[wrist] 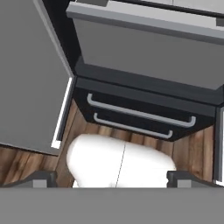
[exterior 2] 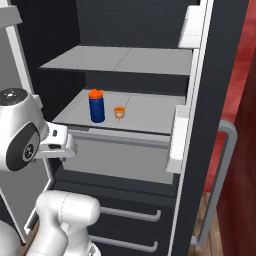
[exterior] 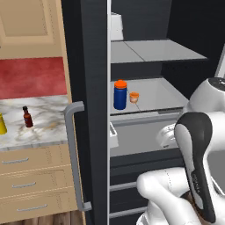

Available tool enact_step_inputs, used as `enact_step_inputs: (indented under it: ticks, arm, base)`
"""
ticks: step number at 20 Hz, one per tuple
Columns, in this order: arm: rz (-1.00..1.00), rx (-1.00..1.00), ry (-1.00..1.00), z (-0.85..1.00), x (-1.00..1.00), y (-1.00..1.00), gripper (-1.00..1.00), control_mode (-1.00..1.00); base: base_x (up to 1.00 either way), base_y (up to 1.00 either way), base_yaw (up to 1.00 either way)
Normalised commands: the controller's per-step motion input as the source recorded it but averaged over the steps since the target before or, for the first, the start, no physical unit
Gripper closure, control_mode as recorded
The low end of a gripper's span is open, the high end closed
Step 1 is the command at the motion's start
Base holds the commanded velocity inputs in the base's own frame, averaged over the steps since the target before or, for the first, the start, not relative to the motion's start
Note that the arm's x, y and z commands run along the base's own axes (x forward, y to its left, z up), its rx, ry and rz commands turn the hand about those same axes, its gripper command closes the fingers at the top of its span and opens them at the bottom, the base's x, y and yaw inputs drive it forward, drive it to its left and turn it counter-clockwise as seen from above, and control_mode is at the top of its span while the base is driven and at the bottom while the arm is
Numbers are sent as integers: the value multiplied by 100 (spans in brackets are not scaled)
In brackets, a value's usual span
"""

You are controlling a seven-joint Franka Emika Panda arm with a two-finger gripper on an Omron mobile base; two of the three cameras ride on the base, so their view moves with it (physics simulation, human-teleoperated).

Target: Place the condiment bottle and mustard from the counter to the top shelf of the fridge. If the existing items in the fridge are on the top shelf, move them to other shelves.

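Fingertips of the gripper (wrist: 112, 178) are seen at the bottom corners of the hand view, spread wide apart and released, nothing pinched between them. Past them, wood-grain floor and two slim grey bar handles on black drawer fronts (wrist: 140, 116) are shown, with a flat grey drawer front (wrist: 144, 48) higher in the frame.

In the left base view, the smooth white arm with its glossy dark joint is parked lower right. At the left edge, a marbled counter (exterior: 44, 127) is seen, with the condiment bottle (exterior: 27, 117), small, dark red-brown and black-capped, standing upright on it. The mustard (exterior: 2, 124) is cut off by the frame's left edge, just a yellow rounded body, well apart from the bottle. A grey bar door handle (exterior: 73, 154) runs down the middle.

Farther in, the fridge (exterior: 92, 66) is open. A blue cylindrical jar (exterior: 120, 95) with an orange lid and a tiny orange cup (exterior: 134, 97) are sat just beside each other on a matte grey shelf plate (exterior: 158, 94). The top shelf (exterior: 154, 50) is higher up, flat and light grey.
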Motion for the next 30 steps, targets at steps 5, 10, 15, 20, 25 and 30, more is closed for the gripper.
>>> enact_step_inputs:
  ticks: [5,10,15,20,25,30]
  arm:
    - [1,0,-4,0,-31,0,-100,100]
    - [0,0,0,0,0,0,-100,100]
    - [0,0,0,0,0,0,-100,100]
    - [0,0,0,0,0,0,-100,100]
    - [0,0,0,0,0,0,-100,100]
    - [0,0,0,0,0,0,-100,100]
  base:
    - [-30,12,1]
    - [-16,62,0]
    - [0,78,0]
    - [0,92,0]
    - [-14,96,0]
    - [-100,49,0]
